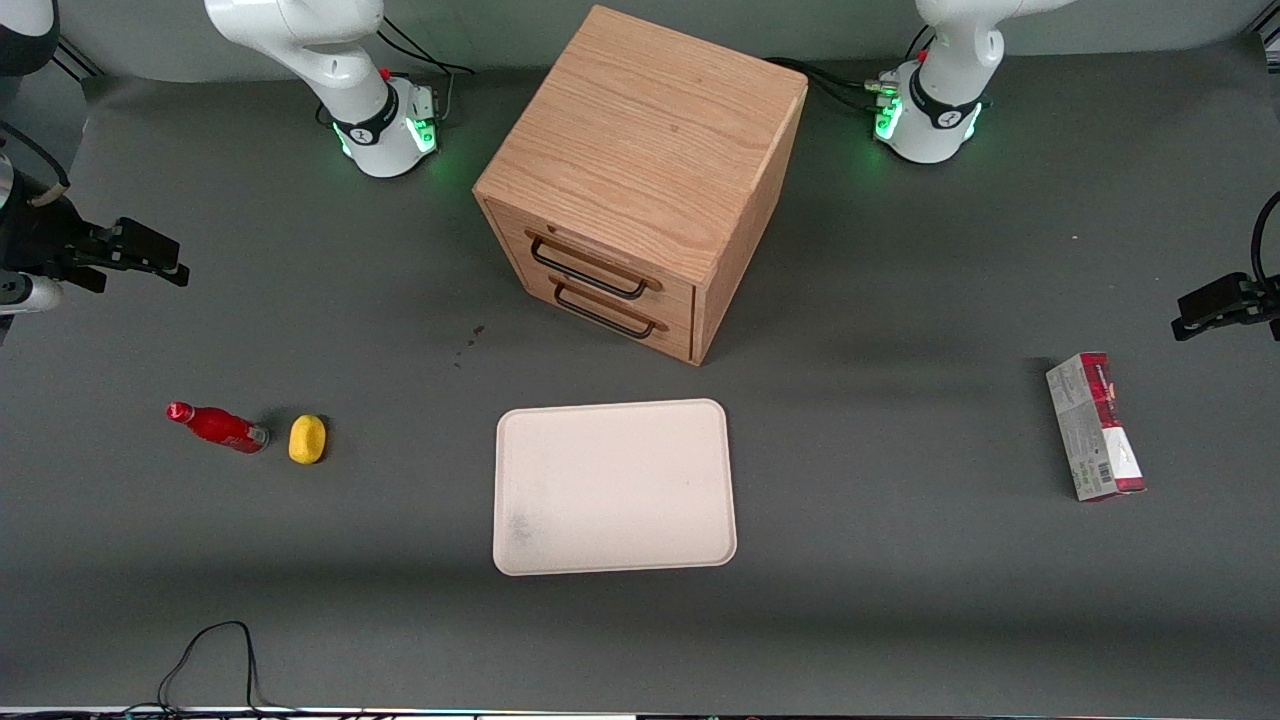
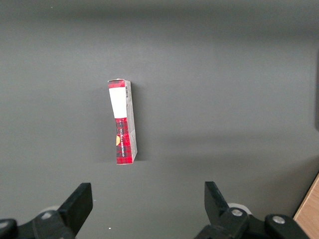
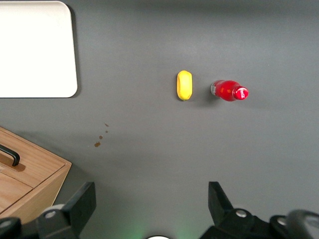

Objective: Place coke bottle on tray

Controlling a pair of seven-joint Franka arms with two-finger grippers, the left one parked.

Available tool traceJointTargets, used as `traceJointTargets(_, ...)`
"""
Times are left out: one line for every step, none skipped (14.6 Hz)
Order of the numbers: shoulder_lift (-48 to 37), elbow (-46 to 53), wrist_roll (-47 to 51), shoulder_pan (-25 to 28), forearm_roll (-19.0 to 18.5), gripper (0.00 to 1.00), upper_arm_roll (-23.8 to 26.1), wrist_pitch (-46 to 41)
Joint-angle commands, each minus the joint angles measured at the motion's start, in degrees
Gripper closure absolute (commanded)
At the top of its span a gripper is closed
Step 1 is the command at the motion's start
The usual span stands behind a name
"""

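Observation:
The coke bottle is a small red bottle with a red cap. It lies on its side on the grey table toward the working arm's end, and it also shows in the right wrist view. The cream-white tray lies flat mid-table in front of the cabinet, with nothing on it; a part of the tray shows from the wrist. My gripper hangs high above the table, farther from the front camera than the bottle and well apart from it. The gripper is open with only bare table between its fingers.
A yellow oval lump lies right beside the bottle's base, between bottle and tray; it also shows from the wrist. A wooden drawer cabinet stands mid-table. A red-and-grey carton lies toward the parked arm's end. Small brown specks mark the table.

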Motion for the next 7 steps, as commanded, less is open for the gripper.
traceJointTargets(0.99,1.97,0.74,-0.21,1.26,0.00,0.12,-1.49)
traceJointTargets(0.99,1.97,0.91,-0.21,1.26,0.00,0.12,-1.58)
traceJointTargets(0.99,2.06,0.91,-0.30,1.18,0.00,0.04,-2.19)
traceJointTargets(0.99,2.14,0.74,-0.30,1.18,0.00,0.04,-2.80)
traceJointTargets(0.99,2.15,0.74,-0.30,1.18,0.00,0.04,-2.89)
traceJointTargets(0.99,2.15,0.83,-0.30,1.18,0.00,0.04,-2.90)
traceJointTargets(0.99,2.23,1.09,-0.30,1.18,0.00,0.04,-2.90)
